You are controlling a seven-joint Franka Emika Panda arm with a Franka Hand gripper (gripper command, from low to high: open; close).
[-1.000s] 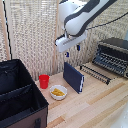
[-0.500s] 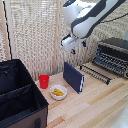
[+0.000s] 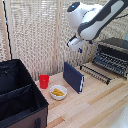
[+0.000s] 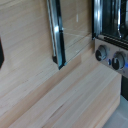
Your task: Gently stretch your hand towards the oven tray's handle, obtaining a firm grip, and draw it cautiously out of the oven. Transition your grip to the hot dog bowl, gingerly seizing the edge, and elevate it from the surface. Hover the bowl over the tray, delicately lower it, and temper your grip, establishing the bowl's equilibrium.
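While the gripper [image 3: 79, 48] hangs high above the dark blue book [image 3: 73, 77], its jaws are apart. Using the book as landmark, the oven [image 3: 113, 53] sits beyond it toward the exterior view's right, the hot dog bowl [image 3: 58, 92] just beside it on the surface [image 3: 95, 107], the red cup [image 3: 44, 81] past the bowl.

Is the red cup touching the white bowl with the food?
Apart. In the exterior view a strip of table shows between the red cup and the white bowl.
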